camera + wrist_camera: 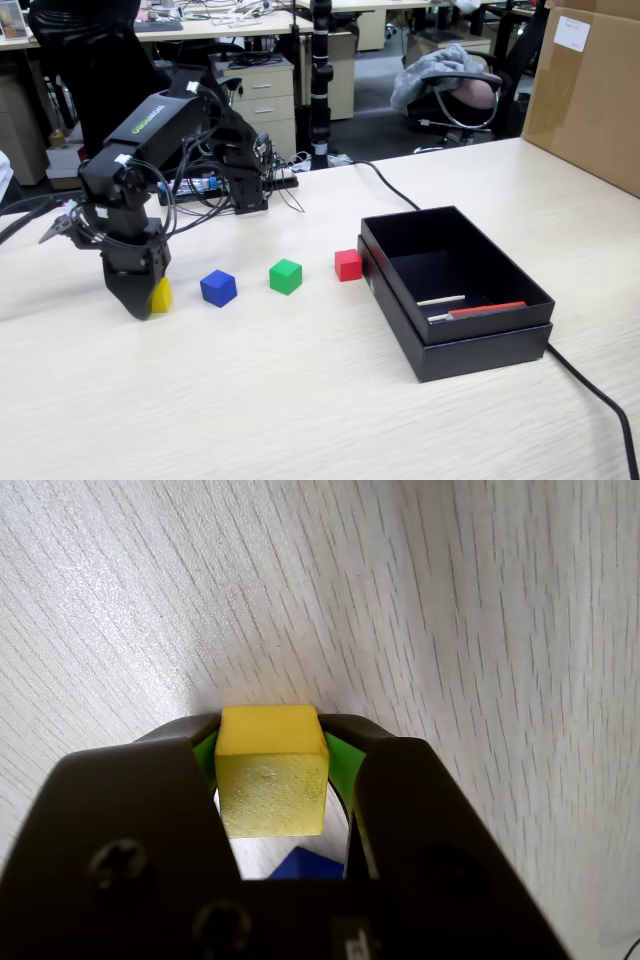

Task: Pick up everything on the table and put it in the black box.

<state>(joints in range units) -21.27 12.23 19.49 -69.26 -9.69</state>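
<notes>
The gripper (272, 742) is closed on one plain yellow cube (272, 780) at the table (300, 400). Three more cubes, blue (218, 288), green (285, 276), red (348, 265), sit in a row beside the black box (470, 345).

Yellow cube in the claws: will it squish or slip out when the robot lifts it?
Probably neither. The yellow cube keeps sharp, straight edges between the gripper jaws, so it looks stiff. Its flat sides should not roll, and it looks small enough to be light.
</notes>
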